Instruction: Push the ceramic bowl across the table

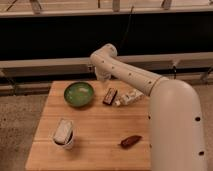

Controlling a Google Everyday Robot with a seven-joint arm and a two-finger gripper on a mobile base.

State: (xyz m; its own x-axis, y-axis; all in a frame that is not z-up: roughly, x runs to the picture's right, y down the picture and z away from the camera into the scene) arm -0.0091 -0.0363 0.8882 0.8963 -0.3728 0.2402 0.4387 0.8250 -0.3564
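Five things sit on the wooden table (100, 127) right now. The green ceramic bowl (78, 94) is in the far-left part of the top, upright, with bare wood all around it and nothing touching it. To its right, near the far edge, lies a small dark packet (110, 96), and just beside that is a pale, crinkly wrapped item (129, 98) (can't make out what it actually is). Closer to the camera on the left stands a white cup (64, 136) with something pale and boxy stuck in the top of it. Over on the near right is a little reddish-brown lump (131, 141), well apart from everything else.

The white arm (135, 76) comes in from the big rounded body (175, 125) on the right, rises to a bend, then drops down toward the far edge of the table. The gripper (102, 78) hangs at the end of that drop, above the back edge, between the bowl and the dark packet, up and to the right of the bowl. It isn't touching the bowl. Whether it's spread wide or pinched narrow, I honestly can't tell.

Behind the table runs a pale rail (50, 63) against a dark background.
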